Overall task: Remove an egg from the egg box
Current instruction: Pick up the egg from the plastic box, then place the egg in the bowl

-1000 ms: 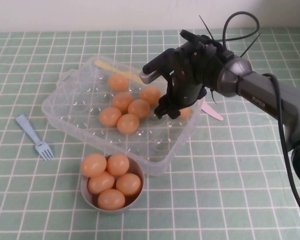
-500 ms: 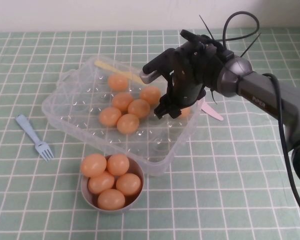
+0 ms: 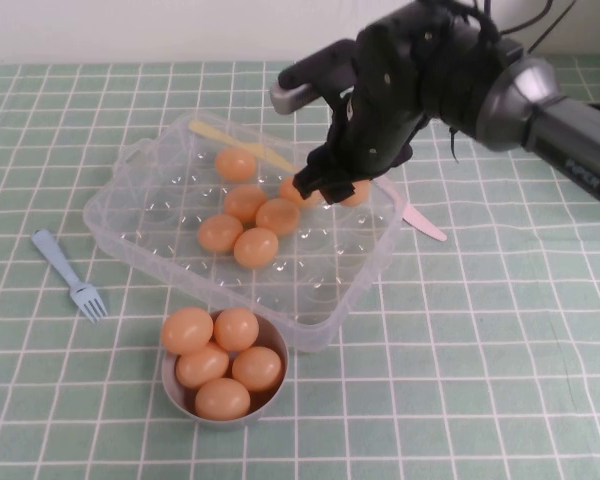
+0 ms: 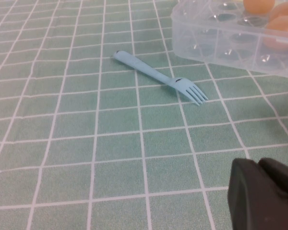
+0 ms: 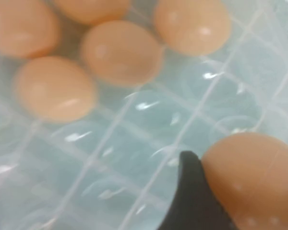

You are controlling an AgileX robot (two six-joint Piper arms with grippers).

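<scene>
The right pincer [image 3: 332, 188], on a black arm reaching in from the table's three o'clock side, hangs above the far right part of the clear plastic rectangular egg box [image 3: 170, 270] and is clenched around a small smooth orange-tan egg [image 3: 357, 192], lifted clear of the dimpled wells; the right wrist view shows a dark finger [image 5: 192, 201] pressed against that egg [image 5: 254, 177]. Six more orange-tan eggs [image 3: 256, 246] sit in the box, clustered toward its centre and twelve o'clock side. A small grey round bowl [image 3: 172, 385] heaped with five eggs touches the box at its six o'clock edge. A light blue plastic fork [image 3: 72, 275] lies on the green checked table [image 3: 460, 380] at the box's nine o'clock, slightly apart. The left pincer [image 4: 264, 194] hovers low over the table near the fork [image 4: 158, 77]; it is clenched shut.
</scene>
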